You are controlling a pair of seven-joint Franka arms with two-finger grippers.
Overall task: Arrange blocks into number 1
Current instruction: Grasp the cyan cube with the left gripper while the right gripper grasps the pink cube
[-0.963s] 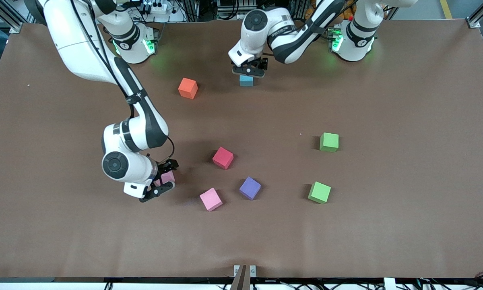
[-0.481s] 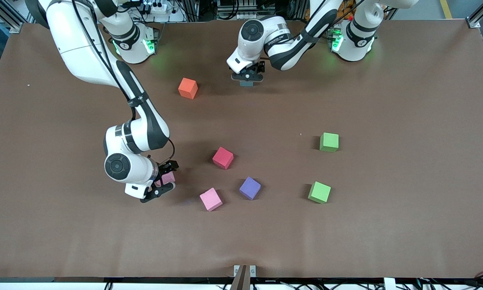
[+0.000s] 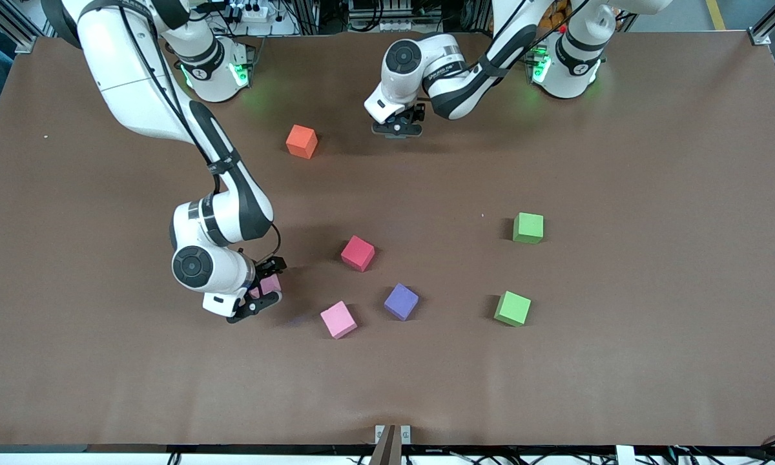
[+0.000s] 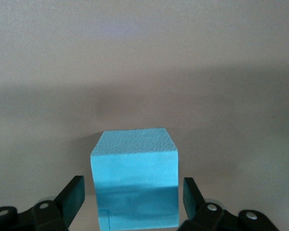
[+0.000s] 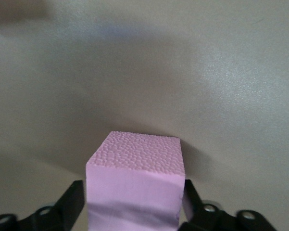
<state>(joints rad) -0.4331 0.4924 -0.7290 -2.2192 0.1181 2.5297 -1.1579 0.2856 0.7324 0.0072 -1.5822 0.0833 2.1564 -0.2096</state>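
The table is brown, and small foam cubes sit on it, all the same size. Their skin looks soft and bumpy, not shiny.

The left gripper is down low near the top middle of the front view. It is around the light blue block. From the front the gripper hides almost all of this block. In the left wrist view the block stands flat on the table, and one black finger stands on each side of it. A thin strip of table shows between each finger and the block, so the fingers are close but not squeezing.

The right gripper is in the lower half of the front view, toward the right arm's end of the table. It has the pink block between its fingers. In the right wrist view the fingers are just beside the block's two sides, but it is not yet holding the block. The block sits on the table.

The second pink block lies a bit lower in the front view, near the first one and turned a little. The upper green block and the lower green block sit toward the left arm's end of the table, one above the other in the view, apart from each other.

An orange cube sits near the top, beside the left gripper. A red cube and a purple cube sit in the middle, between the pink blocks and the green ones.
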